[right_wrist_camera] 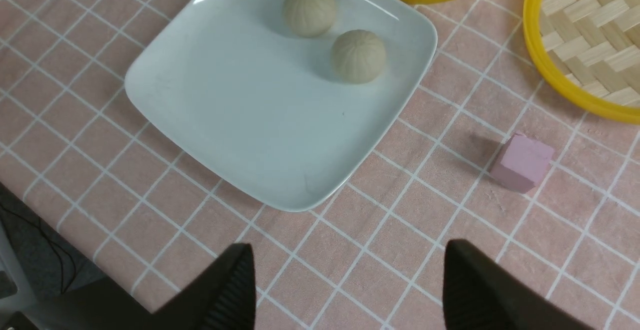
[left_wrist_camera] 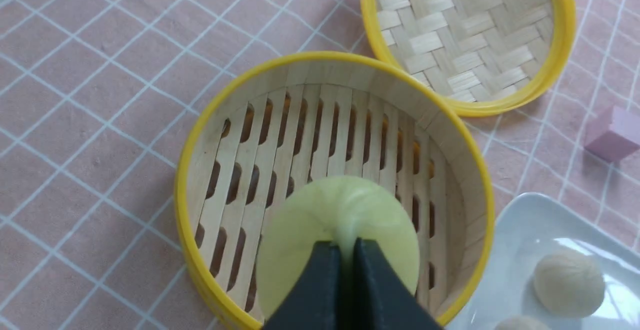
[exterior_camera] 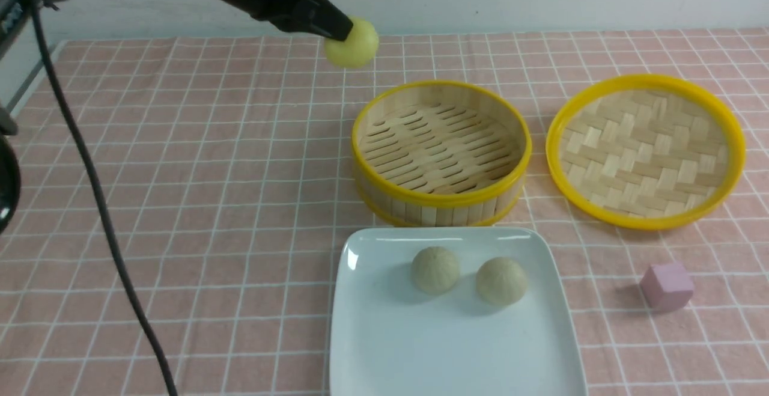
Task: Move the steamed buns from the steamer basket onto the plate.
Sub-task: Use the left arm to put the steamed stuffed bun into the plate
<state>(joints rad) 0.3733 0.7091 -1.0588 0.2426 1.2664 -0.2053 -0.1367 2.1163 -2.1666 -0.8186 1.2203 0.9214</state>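
Note:
My left gripper [exterior_camera: 342, 30] is shut on the pale yellow steamed bun [exterior_camera: 353, 44], pinching its top, and holds it in the air. In the left wrist view that gripper [left_wrist_camera: 345, 246] and the yellow bun [left_wrist_camera: 300, 240] hang above the steamer basket [left_wrist_camera: 200, 134]. The basket [exterior_camera: 384, 188] stands with nothing in it at the table's middle. Two off-white buns [exterior_camera: 435, 270] [exterior_camera: 502, 280] lie on the white plate [exterior_camera: 384, 336], just in front of the basket. My right gripper [right_wrist_camera: 347, 270] is open over bare cloth near the plate [right_wrist_camera: 240, 119], out of the front view.
A shallow yellow-rimmed woven tray [exterior_camera: 646, 222] lies right of the basket. A small pink cube [exterior_camera: 667, 286] sits on the checked cloth right of the plate. The left arm's black cable [exterior_camera: 96, 204] crosses the left side.

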